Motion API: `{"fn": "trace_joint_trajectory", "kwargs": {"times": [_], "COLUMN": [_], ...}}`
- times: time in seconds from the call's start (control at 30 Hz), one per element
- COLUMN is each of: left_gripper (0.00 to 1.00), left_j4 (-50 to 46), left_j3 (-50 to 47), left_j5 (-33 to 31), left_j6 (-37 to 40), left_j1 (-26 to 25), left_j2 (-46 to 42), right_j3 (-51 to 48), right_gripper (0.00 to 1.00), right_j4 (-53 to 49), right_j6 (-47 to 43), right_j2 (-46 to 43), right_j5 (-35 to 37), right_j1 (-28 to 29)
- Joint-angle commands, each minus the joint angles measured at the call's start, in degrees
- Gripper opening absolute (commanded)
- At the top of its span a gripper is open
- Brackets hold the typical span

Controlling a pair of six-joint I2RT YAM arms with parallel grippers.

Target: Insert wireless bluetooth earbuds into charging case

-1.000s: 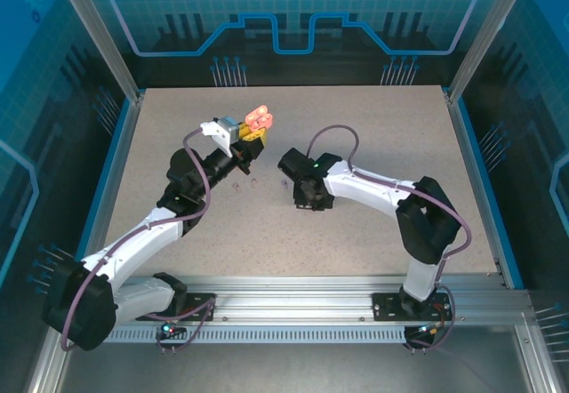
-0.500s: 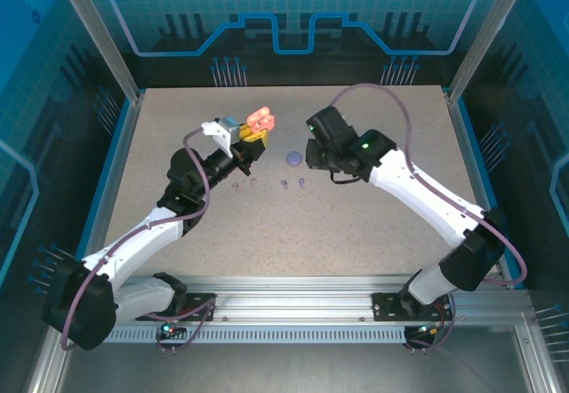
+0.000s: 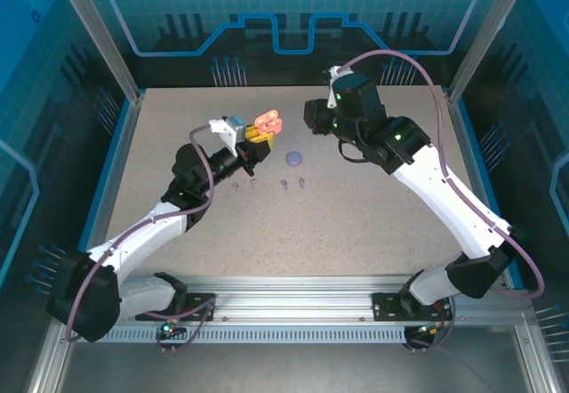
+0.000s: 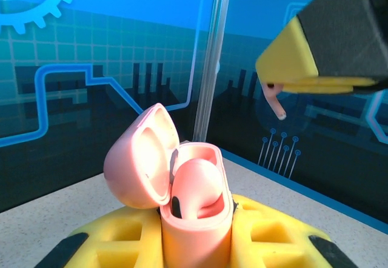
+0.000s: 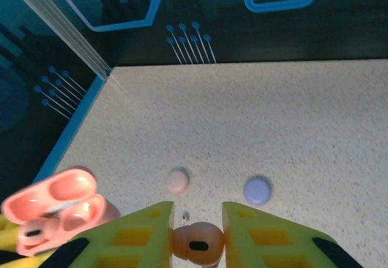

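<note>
Altogether, three cases can be counted. One is the coral charging case point(image 5: 57, 207), open, and two are closed round ones lying on the worktop point(image 5: 315, 134): a pale pink case point(image 5: 177, 180) and a purple case point(image 5: 257, 190), both just ahead of the right claw's fingertips.

Earbuds: one coral-red earbud point(image 5: 197, 242) is pinched between the yellow fingers of the right claw point(image 5: 197, 225), which is closed narrowly on it. Four loose earbuds lie in a row on the worktop below and to the left of that claw, two paler point(image 3: 236, 182) point(image 3: 254, 181) and two purple point(image 3: 284, 184) point(image 3: 302, 181). They are too small for their direction to be read.

Orientation of the held earbud: its rounded head sits between the fingers with a dark oval facing back toward the wrist. In the left wrist view its stem pokes out beneath the fingertip, pale end pointing down, so the long axis runs roughly across the fingers.

The left claw point(image 4: 197, 237) is clamped on the base of the charging case and holds it upright above the worktop. The lid point(image 4: 142, 159) is hinged back, with the mouth facing up. A rounded coral form sits in the case; whether it is an earbud cannot be told. The right claw stands near the case, apart from it.
</note>
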Motion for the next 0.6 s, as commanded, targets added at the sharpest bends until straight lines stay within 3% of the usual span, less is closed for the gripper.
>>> {"fn": "trace_joint_trajectory", "kwargs": {"times": [0.0, 0.57], "left_gripper": [0.00, 0.00], "left_j4": [0.3, -6.3], "left_j3": [3.2, 9.0], "left_j5": [3.8, 10.8], "left_j6": [-0.8, 0.9], "left_j1": [0.0, -1.3], "left_j2": [0.7, 3.3], "right_j3": [2.0, -6.9], "right_gripper": [0.27, 0.26], "right_j4": [5.7, 20.1], "right_j6": [-4.2, -13.7], "right_j2": [-0.5, -3.0], "right_j5": [-2.7, -8.3], "right_j1": [-0.4, 2.1]}}
